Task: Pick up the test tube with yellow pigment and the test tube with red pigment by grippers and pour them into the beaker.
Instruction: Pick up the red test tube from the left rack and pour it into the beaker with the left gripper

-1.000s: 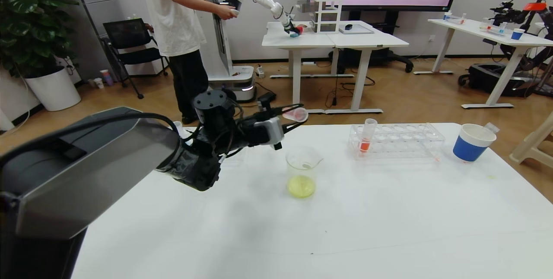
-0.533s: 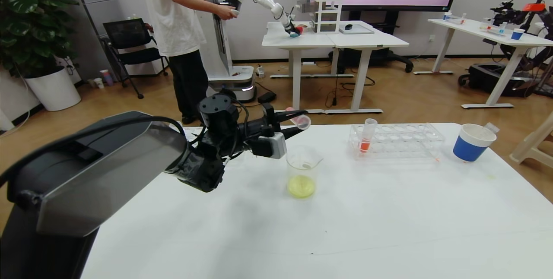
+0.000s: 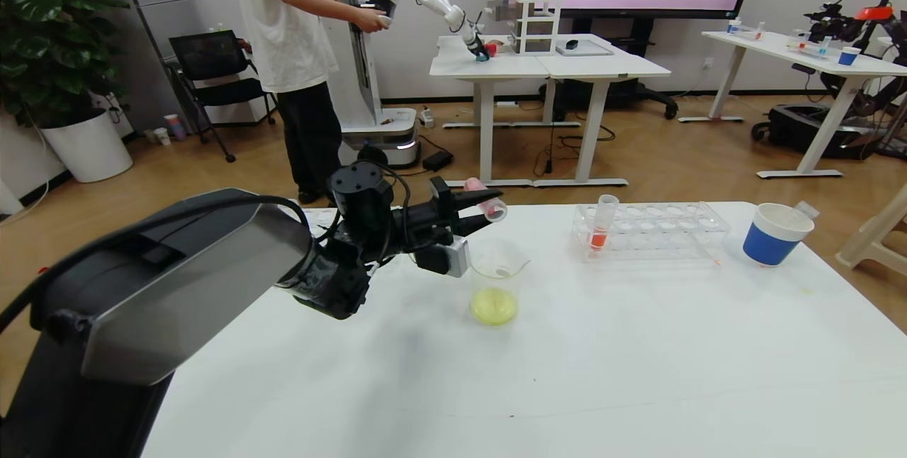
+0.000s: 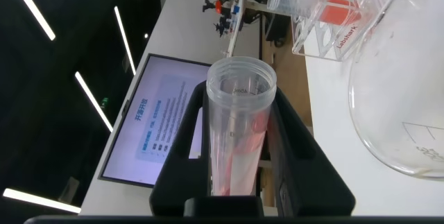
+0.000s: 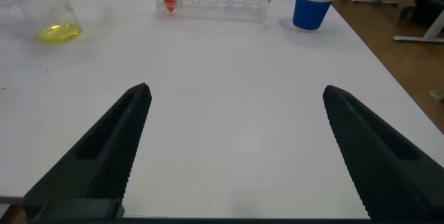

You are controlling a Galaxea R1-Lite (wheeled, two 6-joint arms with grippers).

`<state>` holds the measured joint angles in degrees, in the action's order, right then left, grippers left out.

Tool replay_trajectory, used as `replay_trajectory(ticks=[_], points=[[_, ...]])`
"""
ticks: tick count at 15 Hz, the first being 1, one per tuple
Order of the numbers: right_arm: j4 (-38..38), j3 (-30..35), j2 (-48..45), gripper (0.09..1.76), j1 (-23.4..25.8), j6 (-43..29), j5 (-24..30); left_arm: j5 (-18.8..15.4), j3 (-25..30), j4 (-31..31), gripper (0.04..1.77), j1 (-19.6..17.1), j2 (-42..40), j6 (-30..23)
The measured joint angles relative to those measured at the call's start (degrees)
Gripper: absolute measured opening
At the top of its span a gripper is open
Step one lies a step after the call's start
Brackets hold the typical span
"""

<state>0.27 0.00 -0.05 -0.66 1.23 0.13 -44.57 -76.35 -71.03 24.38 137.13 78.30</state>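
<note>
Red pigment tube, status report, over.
Left end effector shut on red pigment tube, tipped beside beaker rim. Beaker holds yellow liquid. Right end effector open, idle above table. Nothing in the way.

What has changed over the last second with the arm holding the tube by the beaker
The left claw, shut on the test tube with red pigment, has rolled over so its grey box now hangs underneath, and shifted slightly toward the beaker. The tube's mouth has turned more toward the camera. The beaker's yellow liquid, the rack, its orange-red tube and the blue cup stayed put.
</note>
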Motion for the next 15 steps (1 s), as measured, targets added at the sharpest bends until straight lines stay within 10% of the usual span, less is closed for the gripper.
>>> replay_trajectory(ticks=[15], points=[[0.0, 0.0, 0.0, 1.73, -0.02, 0.0, 0.0, 0.02, 0.15, -0.13, 0.5, -1.29, 0.63, 10.73]])
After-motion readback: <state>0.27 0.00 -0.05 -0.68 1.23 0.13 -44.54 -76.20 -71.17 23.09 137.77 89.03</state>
